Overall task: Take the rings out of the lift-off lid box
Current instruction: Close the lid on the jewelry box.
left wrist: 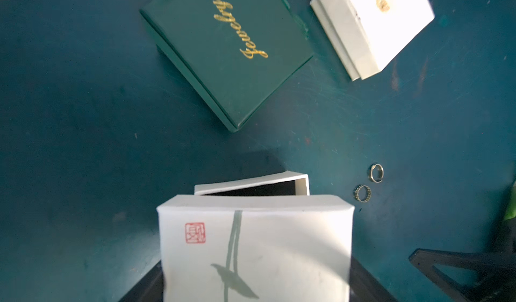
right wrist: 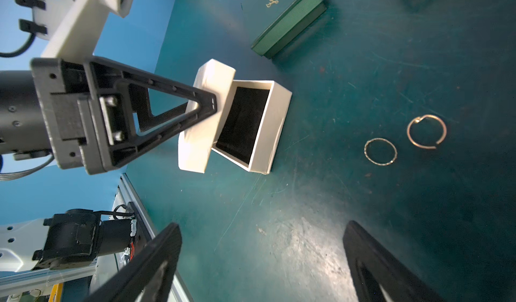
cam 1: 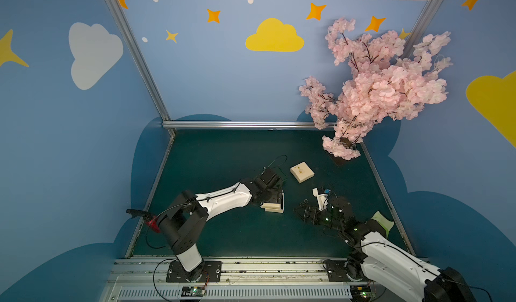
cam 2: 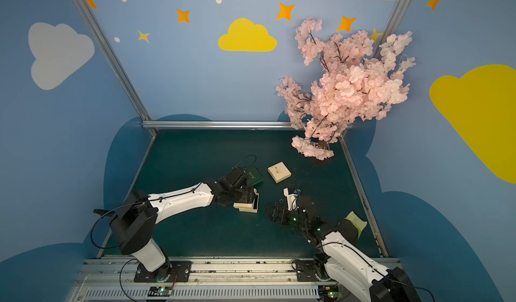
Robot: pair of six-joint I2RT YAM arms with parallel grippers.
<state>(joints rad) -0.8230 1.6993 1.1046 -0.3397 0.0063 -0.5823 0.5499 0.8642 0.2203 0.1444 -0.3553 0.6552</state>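
My left gripper (cam 1: pixel 275 200) is shut on the white lift-off lid (left wrist: pixel 254 244), which carries a red stamp and hangs tilted over one edge of the box base (right wrist: pixel 251 124). The base sits on the table, and its black lining shows no ring inside. Two thin silvery rings (right wrist: pixel 380 151) (right wrist: pixel 426 131) lie flat on the green mat to the right of the box; they also appear in both top views (cam 1: pixel 304 203) (cam 2: pixel 280 202). My right gripper (right wrist: pixel 262 258) is open and low over the mat, just short of the rings, with nothing between its fingers.
A closed dark green "Jewelry" box (left wrist: pixel 226 52) and a closed cream box (cam 1: pixel 302 171) lie farther back. A pink blossom tree (cam 1: pixel 377 91) stands at the back right corner. A pale green object (cam 1: pixel 384 222) sits by the right wall.
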